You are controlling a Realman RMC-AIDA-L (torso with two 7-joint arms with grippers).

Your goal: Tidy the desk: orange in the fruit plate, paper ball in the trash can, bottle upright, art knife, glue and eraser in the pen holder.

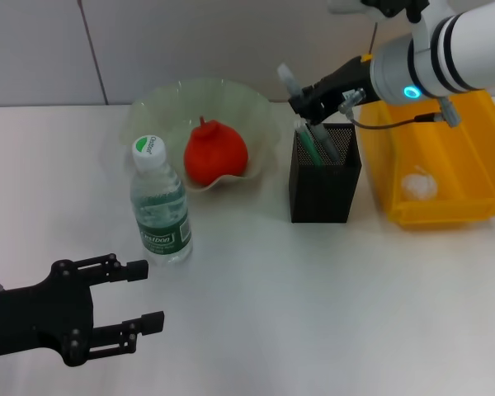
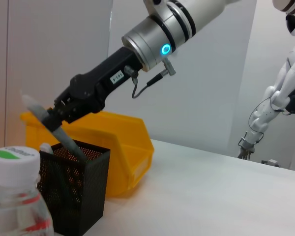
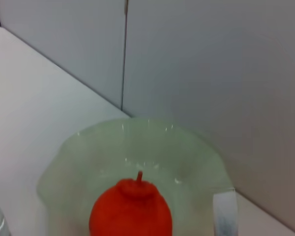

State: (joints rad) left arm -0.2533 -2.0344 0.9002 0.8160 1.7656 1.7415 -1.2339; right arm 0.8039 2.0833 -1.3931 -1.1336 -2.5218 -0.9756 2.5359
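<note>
Gripping a grey tool point(image 1: 289, 82) partly inside the pen holder point(image 1: 324, 190), right gripper point(image 1: 304, 101) jaws.

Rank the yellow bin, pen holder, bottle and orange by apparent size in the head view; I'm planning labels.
1. yellow bin
2. pen holder
3. bottle, looks close to the pen holder, so that order is unsure
4. orange

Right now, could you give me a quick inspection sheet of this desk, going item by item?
Surface: white table, mostly bare.
Job's things: orange in the green plate; bottle upright; paper ball in the yellow bin; grey tool held partly inside the black mesh holder.
Clutter: nothing seen.
Grippers: right gripper, jaws shut on the tool; left gripper low near the bottle, jaws open.
Cables: black cable on the right wrist.
Surroundings: grey wall; another robot behind.
</note>
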